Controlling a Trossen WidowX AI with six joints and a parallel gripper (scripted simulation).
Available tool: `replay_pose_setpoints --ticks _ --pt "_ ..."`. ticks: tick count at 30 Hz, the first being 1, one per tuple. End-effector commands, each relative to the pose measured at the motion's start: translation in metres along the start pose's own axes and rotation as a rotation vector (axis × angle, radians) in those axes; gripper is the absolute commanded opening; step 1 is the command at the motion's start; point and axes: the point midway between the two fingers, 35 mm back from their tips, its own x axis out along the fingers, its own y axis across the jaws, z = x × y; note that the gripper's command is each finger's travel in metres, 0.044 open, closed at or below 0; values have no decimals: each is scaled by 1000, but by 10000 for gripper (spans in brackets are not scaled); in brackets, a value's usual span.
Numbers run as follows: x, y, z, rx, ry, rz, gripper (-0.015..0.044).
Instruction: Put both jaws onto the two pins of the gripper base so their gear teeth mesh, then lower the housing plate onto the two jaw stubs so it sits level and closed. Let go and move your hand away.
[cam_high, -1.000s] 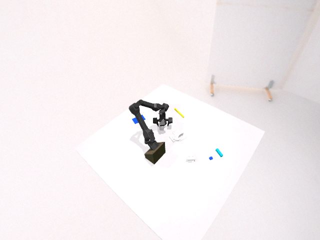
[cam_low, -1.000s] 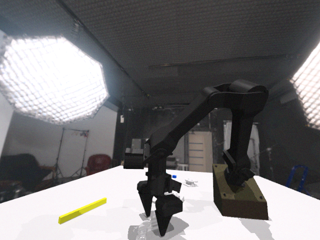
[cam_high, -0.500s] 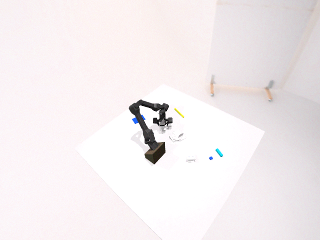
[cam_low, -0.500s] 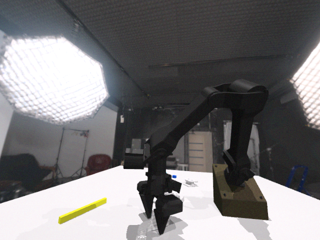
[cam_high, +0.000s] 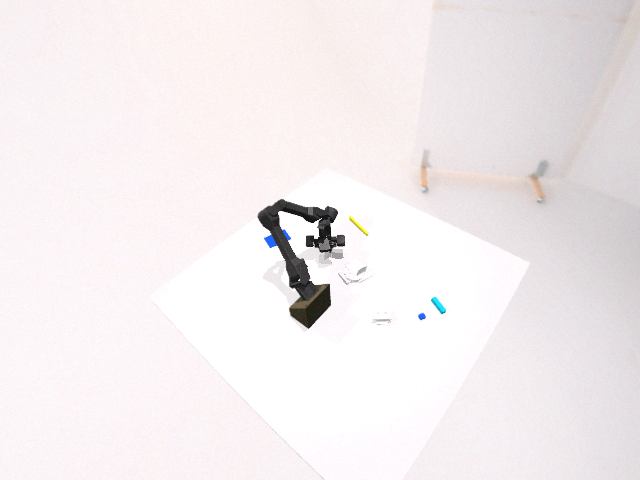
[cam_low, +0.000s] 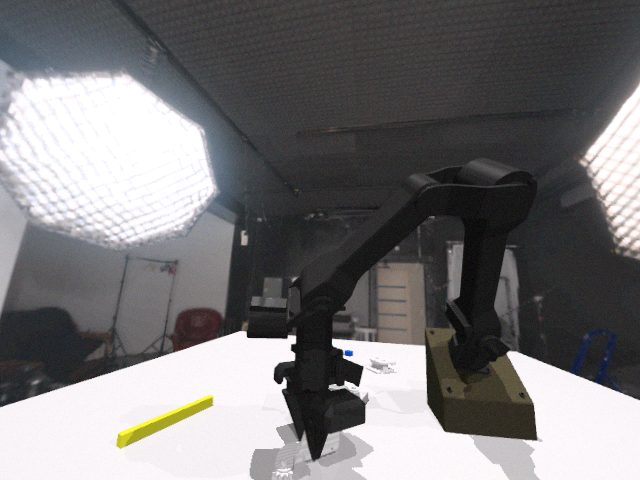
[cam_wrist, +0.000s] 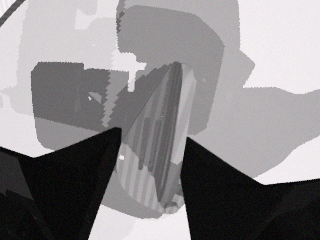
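My gripper points down low over the table and is shut on a pale ribbed jaw. The jaw stands steeply between the black fingers in the wrist view. In the exterior view, a gear-toothed end shows left of the fingertips, and a flat pale piece shows just behind them. A larger white part lies near the gripper, and a smaller white part lies farther off. I cannot tell which is the gripper base and which the housing plate.
A yellow bar lies near the gripper. A blue flat piece is partly behind the arm. A small blue block and a cyan bar lie on the far side. The arm stands on a brown base block.
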Motion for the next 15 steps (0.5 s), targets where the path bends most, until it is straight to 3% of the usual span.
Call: replay_pose_setpoints --ticks 1,15 --pt "0 0 0 2 0 2 134" --pt "-23 3 -1 3 -3 6 134"
